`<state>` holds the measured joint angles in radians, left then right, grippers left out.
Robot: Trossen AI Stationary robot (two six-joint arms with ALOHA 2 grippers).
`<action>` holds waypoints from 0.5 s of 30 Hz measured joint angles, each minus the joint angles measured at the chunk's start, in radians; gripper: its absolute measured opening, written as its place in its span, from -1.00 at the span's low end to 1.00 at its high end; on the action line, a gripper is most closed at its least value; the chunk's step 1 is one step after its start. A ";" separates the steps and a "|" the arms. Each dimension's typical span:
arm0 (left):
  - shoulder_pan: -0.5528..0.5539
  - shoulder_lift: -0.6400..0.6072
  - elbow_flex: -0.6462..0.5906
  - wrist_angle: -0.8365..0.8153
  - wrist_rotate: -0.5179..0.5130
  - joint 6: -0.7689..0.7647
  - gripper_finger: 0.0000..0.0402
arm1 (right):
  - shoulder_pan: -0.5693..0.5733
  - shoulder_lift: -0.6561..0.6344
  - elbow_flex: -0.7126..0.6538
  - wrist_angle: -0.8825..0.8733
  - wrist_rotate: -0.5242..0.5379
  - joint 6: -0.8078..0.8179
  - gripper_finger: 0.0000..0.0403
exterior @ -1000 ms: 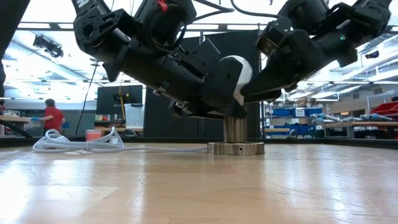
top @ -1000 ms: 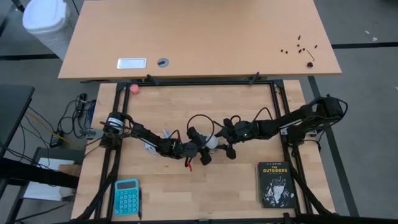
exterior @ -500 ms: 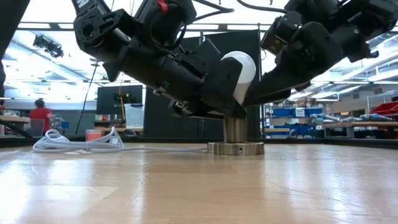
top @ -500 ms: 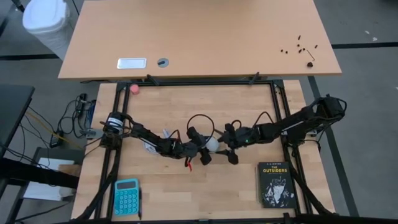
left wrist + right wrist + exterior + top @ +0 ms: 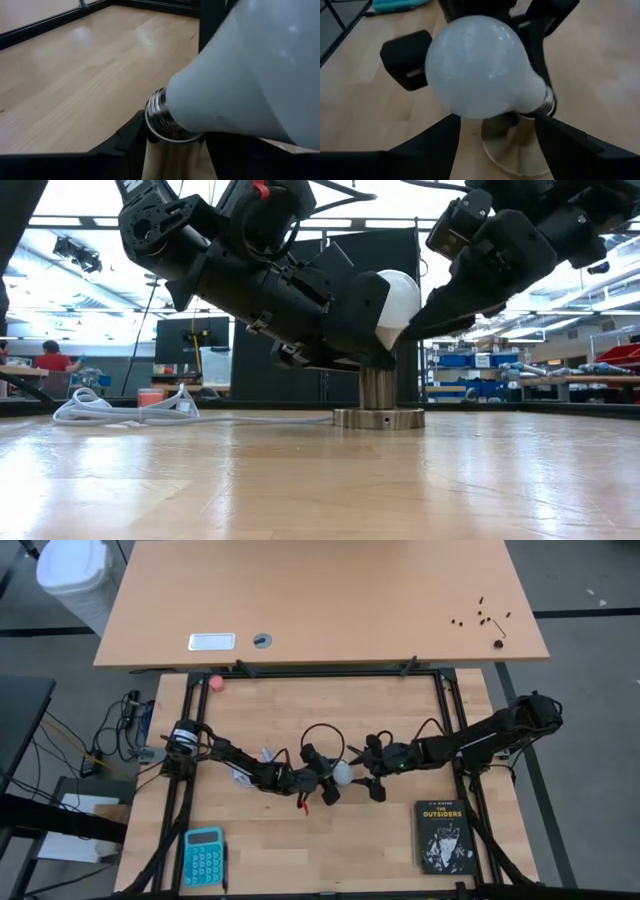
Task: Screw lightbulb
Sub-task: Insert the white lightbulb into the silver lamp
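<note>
now the right gripper has drawn back toward its own side, fingers spread, tips only just at the lightbulb globe. left gripper stays clamped around the socket top, holding it steady with the bulb tilted in it. likely a regrasp between turns; threads look barely seated.

1 lightbulb, 1 socket, 1 book, 1 calculator, 1 ball.
</note>
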<state>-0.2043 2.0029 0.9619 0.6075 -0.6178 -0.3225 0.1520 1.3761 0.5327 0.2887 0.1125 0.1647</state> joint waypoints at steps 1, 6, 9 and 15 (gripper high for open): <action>0.000 0.000 0.000 0.000 0.000 0.000 -0.11 | -0.001 -0.005 0.000 0.004 0.003 -0.007 0.32; 0.000 0.000 0.000 0.000 0.001 0.000 -0.11 | -0.010 -0.011 0.000 0.029 0.030 -0.053 0.33; 0.000 0.000 0.000 0.001 0.007 0.000 -0.11 | -0.026 -0.011 0.000 0.027 0.032 -0.056 0.33; 0.000 0.000 0.000 0.001 0.013 0.002 -0.11 | -0.068 -0.011 0.000 0.027 0.016 -0.060 0.32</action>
<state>-0.2047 2.0029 0.9619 0.6085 -0.6050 -0.3206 0.0845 1.3647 0.5327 0.3157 0.1285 0.1047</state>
